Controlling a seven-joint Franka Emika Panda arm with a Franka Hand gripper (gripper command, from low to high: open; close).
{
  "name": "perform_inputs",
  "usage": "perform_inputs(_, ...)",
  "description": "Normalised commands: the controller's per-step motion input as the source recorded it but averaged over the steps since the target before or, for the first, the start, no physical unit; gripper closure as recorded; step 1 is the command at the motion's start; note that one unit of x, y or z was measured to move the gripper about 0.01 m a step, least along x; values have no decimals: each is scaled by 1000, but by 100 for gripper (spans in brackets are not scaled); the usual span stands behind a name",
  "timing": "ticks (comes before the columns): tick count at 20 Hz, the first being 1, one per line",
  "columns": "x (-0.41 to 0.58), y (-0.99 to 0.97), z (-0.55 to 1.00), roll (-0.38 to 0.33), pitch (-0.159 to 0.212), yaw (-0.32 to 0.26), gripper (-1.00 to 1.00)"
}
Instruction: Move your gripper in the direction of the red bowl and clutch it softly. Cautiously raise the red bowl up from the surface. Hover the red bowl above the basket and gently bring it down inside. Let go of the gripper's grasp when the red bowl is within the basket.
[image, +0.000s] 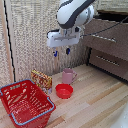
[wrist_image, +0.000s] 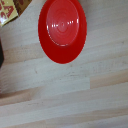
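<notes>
The red bowl is small, round and glossy and sits on the wooden floor between the pink mug and the basket. It fills much of the wrist view. The basket is a large red lattice basket with a grey-blue rim, at the exterior view's lower left. My gripper hangs well above the bowl, fingers pointing down and apart, holding nothing. My fingers do not show in the wrist view.
A pink mug stands just behind the bowl. A yellow-red box stands beside the basket; its corner shows in the wrist view. A wooden cabinet with drawers is at the exterior view's right.
</notes>
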Motion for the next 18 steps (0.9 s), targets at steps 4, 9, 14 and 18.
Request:
perform_inputs(4, -436, -161, -392, 6, 0, -20, -100)
perform_inputs(9, -394, -231, -402, 19, 0, -8, -100)
perform_inputs(14, -260, -176, -496, 28, -10, -1, -100)
perform_inputs(18, -174, -174, -600, 50, -4, 0, -100)
